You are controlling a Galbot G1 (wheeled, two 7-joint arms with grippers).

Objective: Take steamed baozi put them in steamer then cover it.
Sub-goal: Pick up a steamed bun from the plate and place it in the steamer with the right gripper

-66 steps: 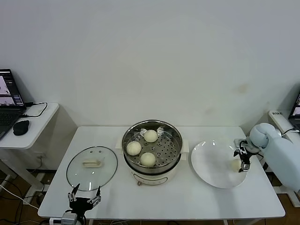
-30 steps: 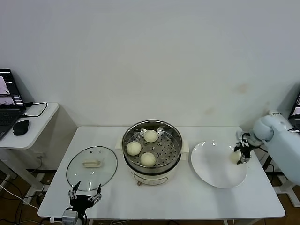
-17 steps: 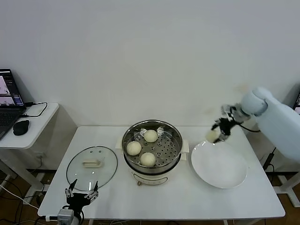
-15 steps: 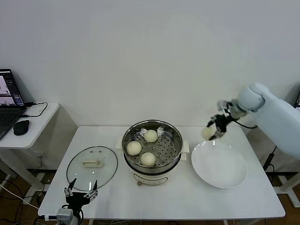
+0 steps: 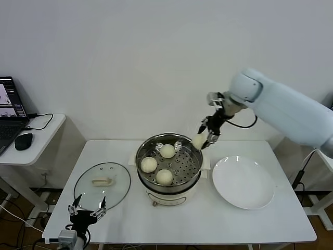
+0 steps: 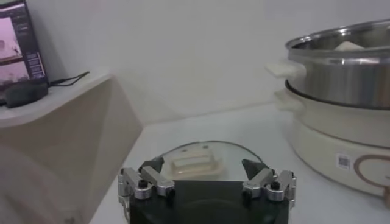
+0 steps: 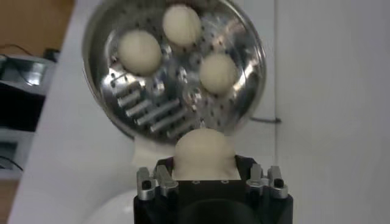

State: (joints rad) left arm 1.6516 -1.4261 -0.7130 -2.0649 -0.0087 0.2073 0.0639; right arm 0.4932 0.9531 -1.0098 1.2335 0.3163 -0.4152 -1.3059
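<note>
The steamer (image 5: 169,165) stands mid-table with three baozi on its perforated tray: one at the back (image 5: 167,151), one at the left (image 5: 148,164), one at the front (image 5: 164,177). My right gripper (image 5: 204,136) is shut on a fourth baozi (image 5: 199,140) and holds it in the air above the steamer's right rim. In the right wrist view this baozi (image 7: 205,152) sits between the fingers, with the steamer (image 7: 177,67) below. The glass cover (image 5: 102,186) lies flat on the table left of the steamer. My left gripper (image 5: 85,214) is open, low by the table's front edge near the cover (image 6: 204,159).
A flat white plate (image 5: 243,182) lies right of the steamer with nothing on it. A side table at the far left carries a laptop (image 5: 10,112) and a mouse (image 5: 23,141). A white wall stands behind the table.
My right gripper lifted the baozi off the white plate and carried it up and left to above the steamer's right rim. My left gripper drifted slightly higher and left.
</note>
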